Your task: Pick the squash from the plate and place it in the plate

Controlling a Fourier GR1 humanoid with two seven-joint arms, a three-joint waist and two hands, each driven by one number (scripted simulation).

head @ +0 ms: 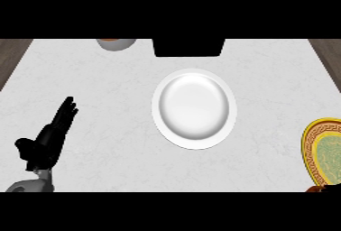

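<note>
Left hand (48, 137) rests at the lower left of the tabletop (93, 90), fingers straight and open, holding nothing. A grey bowl (116, 43) sits at the far edge. An empty white plate (194, 108) lies at centre. A gold-rimmed green plate (324, 151) is cut by the right edge. Right hand barely visible. The squash cannot be located; a dark orange sliver (322, 188) at lower right may be it. Judged firm, smooth and rounded: best grasped across its narrow part.
</note>
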